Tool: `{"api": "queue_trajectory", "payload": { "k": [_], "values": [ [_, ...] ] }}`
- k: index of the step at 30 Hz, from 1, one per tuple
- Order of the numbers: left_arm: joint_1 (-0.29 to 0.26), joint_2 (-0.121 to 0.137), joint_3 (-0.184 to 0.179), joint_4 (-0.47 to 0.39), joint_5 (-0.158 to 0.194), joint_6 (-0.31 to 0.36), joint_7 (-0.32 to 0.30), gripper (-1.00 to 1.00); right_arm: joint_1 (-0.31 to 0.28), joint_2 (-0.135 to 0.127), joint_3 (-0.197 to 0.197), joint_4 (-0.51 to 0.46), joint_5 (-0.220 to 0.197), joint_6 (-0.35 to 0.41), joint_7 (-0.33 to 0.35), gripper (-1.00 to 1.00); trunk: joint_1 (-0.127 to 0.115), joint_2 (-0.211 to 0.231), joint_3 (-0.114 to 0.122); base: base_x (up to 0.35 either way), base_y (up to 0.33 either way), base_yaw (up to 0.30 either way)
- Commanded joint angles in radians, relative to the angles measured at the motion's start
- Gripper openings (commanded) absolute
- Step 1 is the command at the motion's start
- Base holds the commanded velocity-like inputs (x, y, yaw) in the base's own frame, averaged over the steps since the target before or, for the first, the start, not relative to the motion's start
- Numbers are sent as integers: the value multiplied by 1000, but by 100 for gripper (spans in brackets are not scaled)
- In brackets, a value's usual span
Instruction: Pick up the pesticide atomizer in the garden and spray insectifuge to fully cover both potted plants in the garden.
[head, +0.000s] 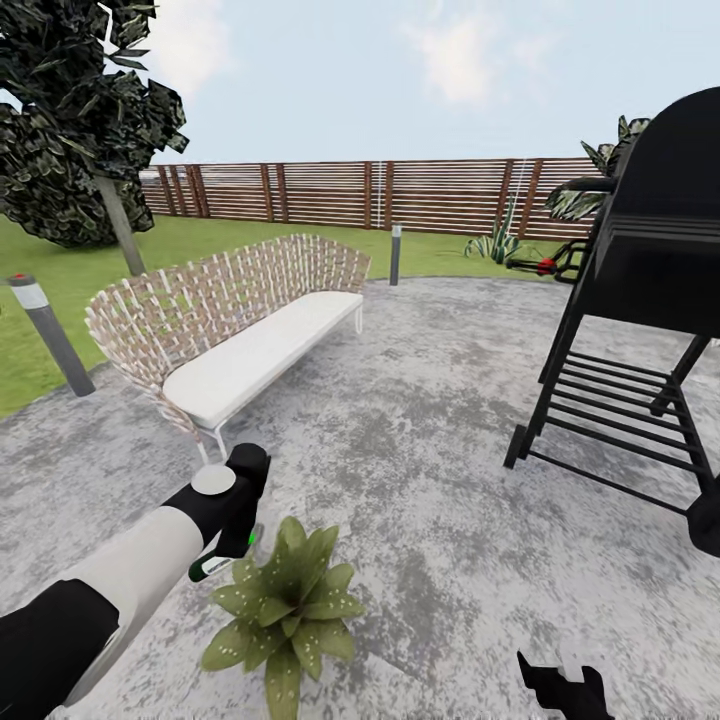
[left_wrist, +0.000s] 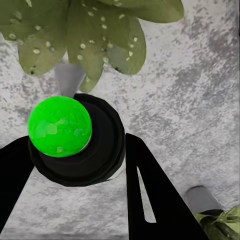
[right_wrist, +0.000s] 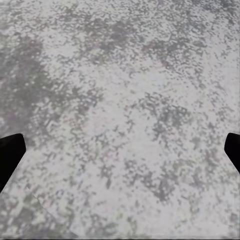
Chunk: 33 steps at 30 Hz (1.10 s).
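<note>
Your left tool (left_wrist: 75, 165) is clenched on the pesticide atomizer (left_wrist: 75, 137), just above a potted plant (head: 285, 610) on the grey paving (head: 430, 500). Your right tool (head: 562, 688) hangs released over bare paving, below the grill (head: 640, 290).

The left arm (head: 130, 570) has a white forearm, black sleeve-like upper section and black wrist.

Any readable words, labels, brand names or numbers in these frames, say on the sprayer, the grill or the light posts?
None: no readable text anywhere.
The pesticide atomizer between the left gripper's fingers carries no label.
The black grill, wicker sofa and light post are unmarked.
</note>
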Motion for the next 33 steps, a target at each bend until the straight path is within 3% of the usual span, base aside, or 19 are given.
{"api": "queue_trajectory", "payload": {
  "k": [1, 9, 19, 26, 29, 33],
  "values": [
    [-1, 1, -5, -2, 0, 11, -5, -100, -1, 1, -9, -1, 6, -5, 8, 100, -1, 0, -1, -229, 236, -87],
    [-1, 1, -5, -5, 1, 12, -5, -100, -1, 1, -9, 0, 6, -5, 8, 100, -1, 0, 5, -155, 267, -209],
    [-2, -1, -5, -10, 1, 12, -5, -100, -1, 2, -9, 1, 6, -5, 8, 100, -1, 0, 13, 173, 275, -229],
    [0, 2, -6, -8, 1, 12, 0, -100, -1, 2, -9, 0, 6, -5, 8, 100, -1, 0, 17, 30, 25, -151],
    [1, 3, -6, 3, 2, 12, 50, -100, -1, 1, -9, 0, 6, -5, 8, 100, -1, 0, 17, 1, 1, -11],
    [1, 6, -4, 6, 6, 12, 68, -100, -1, 2, -9, 0, 6, -5, 8, 100, -1, 0, 17, 0, 11, -1]
  ]
}}
